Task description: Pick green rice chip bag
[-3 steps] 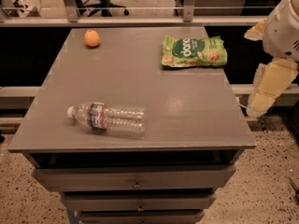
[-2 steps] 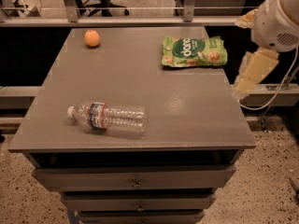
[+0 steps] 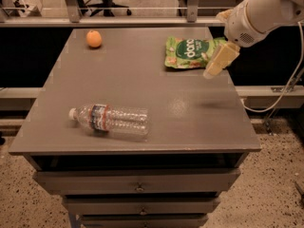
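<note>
Currently the gripper (image 3: 219, 61) hangs over the right rear of the counter (image 3: 156, 87), at the right end of the bag (image 3: 189, 52). It overlaps the bag's edge in this view, but contact cannot be confirmed. It is open. The bag lies flat, logo up, near the back right corner. The arm enters from the right, probably because that is the nearest side. Judged not yet gripped.

Other items: orange (image 3: 94, 38) at back left and bottle (image 3: 111, 119) on its side at front left, both well apart from the bag. Nothing stands between gripper and bag. Risk: the pouch may slide when pinched.
</note>
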{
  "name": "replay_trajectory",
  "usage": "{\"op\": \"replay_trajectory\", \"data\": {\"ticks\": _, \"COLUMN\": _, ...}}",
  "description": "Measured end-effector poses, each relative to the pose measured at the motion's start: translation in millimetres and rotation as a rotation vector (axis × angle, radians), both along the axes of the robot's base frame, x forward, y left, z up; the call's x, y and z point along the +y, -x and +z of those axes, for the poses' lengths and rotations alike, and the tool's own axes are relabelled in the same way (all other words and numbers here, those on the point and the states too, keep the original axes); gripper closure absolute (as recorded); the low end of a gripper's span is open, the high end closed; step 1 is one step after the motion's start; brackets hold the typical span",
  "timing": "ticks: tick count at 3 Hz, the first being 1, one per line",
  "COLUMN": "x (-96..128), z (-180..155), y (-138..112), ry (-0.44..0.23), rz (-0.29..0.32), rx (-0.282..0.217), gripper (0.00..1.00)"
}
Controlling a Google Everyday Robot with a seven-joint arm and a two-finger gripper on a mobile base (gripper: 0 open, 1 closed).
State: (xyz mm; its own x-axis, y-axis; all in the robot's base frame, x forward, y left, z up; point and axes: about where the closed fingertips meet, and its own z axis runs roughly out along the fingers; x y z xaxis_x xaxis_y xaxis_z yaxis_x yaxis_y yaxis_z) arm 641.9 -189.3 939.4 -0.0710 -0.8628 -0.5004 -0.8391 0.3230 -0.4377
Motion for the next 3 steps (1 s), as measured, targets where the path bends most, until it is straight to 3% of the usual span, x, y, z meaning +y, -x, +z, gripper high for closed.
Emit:
{"op": "replay_trajectory", "data": {"ticks": 2, "x": 9, "z": -47, "y": -88, "ry": -0.104, "rz": -0.069, "rx": 0.017, "gripper": 0.00}}
{"op": "replay_trajectory", "data": {"ticks": 3, "x": 3, "z": -64, "y": -113, "ry": -0.115, "rz": -0.126, "rx": 0.053, "gripper": 0.17}}
